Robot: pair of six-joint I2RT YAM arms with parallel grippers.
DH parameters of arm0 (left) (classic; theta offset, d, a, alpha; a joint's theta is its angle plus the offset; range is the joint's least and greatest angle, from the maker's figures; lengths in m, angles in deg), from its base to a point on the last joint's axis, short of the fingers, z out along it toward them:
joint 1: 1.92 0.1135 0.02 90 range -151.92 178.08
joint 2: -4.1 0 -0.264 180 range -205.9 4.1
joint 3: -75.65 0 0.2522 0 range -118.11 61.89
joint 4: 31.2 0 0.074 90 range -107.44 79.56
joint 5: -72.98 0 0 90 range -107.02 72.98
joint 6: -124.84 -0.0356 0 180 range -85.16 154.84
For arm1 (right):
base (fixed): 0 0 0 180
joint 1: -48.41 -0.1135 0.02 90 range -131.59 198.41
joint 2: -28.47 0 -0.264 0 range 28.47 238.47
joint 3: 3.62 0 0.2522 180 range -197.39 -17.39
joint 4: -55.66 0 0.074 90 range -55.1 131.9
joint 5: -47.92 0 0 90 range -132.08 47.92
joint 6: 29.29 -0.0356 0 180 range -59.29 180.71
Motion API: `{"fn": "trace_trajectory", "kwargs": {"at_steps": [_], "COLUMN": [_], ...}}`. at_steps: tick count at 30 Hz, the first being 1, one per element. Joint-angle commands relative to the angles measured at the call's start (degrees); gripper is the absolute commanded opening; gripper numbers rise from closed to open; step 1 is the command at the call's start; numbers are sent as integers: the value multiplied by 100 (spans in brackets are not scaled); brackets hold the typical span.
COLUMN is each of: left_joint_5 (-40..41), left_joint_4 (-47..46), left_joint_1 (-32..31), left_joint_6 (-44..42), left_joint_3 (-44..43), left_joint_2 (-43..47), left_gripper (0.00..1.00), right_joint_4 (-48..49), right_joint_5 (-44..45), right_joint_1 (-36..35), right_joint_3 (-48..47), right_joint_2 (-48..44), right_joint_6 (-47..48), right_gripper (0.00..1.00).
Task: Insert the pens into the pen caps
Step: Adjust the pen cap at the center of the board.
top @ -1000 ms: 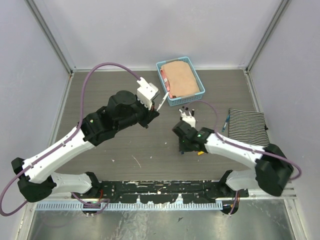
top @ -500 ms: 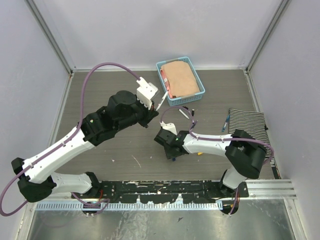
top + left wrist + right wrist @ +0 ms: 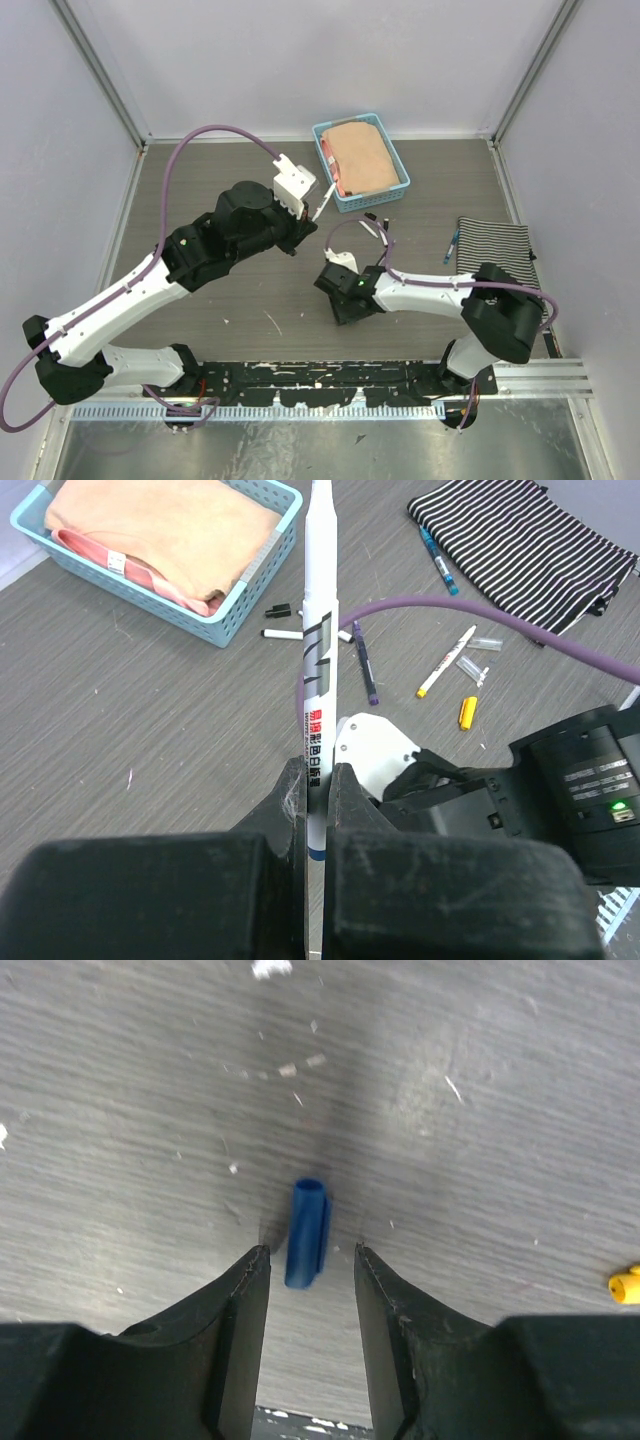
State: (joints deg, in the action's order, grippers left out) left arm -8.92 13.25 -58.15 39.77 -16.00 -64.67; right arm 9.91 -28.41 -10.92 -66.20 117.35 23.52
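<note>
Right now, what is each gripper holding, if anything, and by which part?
Left gripper: the white pen, clamped low on its barrel. Right gripper: nothing; it stands open around a blue cap lying on the table.

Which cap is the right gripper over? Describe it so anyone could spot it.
Find the right gripper low over the grey table, near its front middle. Between its open fingers a short blue cap lies flat on the top, touching neither. Its only neighbour, a yellow cap, lies well off to one side.

White pen (image 3: 322, 203) in left gripper (image 3: 308, 224), beside blue basket (image 3: 374, 201)
</note>
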Motion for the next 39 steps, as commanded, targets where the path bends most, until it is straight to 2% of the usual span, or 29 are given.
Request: {"fn": "trace_trajectory", "kwargs": {"at_steps": [1,12,19,25,28,33,36,39], "left_joint_5": [28,-43,-31,-10,-10,33,190,319], "left_joint_4": [-167,-138,-149,-152,-149,-150,-143,-183], "left_joint_1": [21,17,15,16,16,23,27,115], "left_joint_6": [-36,-19,-27,-27,-27,-48,-124,-159], "left_joint_3": [0,-20,-15,-6,-7,-13,-16,22], "left_joint_2": [70,39,46,48,48,76,143,290], "left_gripper": [0,0,0,0,0,0,0,0], "right_joint_4": [-158,212,374,354,360,292,276,327], "right_joint_5": [-228,-350,-301,-473,-609,-586,-748,-1313], "right_joint_1": [-41,-35,-29,96,195,286,286,254], "right_joint_3": [262,258,-13,-7,53,43,-79,-234], "right_joint_2": [-521,-582,-34,60,67,131,109,95], "right_joint_6": [-103,-25,492,711,842,1312,1893,2575], "right_gripper": [45,43,41,38,33,18,15,15]}}
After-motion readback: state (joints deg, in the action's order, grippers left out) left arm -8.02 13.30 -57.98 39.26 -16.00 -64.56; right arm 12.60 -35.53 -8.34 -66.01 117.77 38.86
